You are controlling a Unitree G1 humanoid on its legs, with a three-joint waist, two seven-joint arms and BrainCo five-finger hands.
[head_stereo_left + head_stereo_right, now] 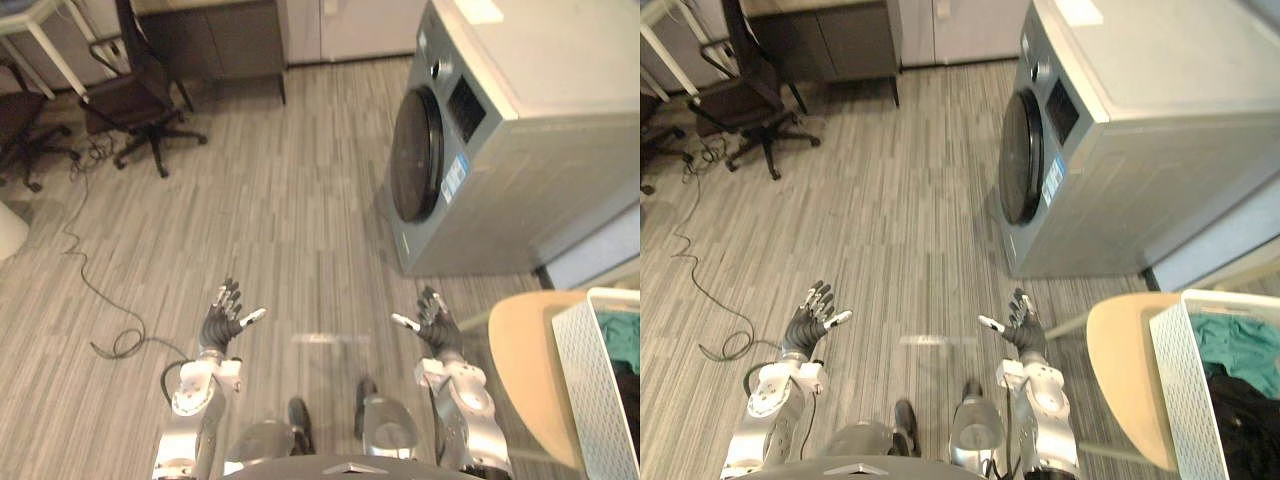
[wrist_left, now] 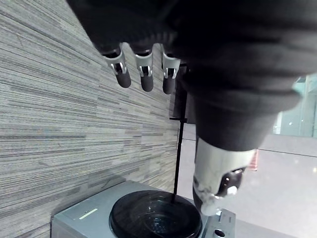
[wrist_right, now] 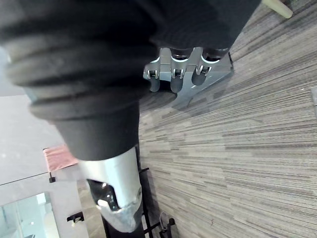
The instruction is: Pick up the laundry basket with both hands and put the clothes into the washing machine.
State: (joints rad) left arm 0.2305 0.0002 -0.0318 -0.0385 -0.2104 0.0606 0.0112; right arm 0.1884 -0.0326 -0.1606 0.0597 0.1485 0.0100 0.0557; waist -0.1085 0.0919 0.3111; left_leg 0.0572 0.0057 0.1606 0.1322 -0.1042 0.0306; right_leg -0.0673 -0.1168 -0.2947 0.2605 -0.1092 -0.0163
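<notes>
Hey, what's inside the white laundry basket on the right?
A teal garment and a dark garment lie in the laundry basket. Anything beneath them is hidden by its white wall and cut off at the view's edge.

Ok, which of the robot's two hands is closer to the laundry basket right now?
The right hand: the white laundry basket sits on the round table at the robot's right, while the left hand is on the far side.
</notes>
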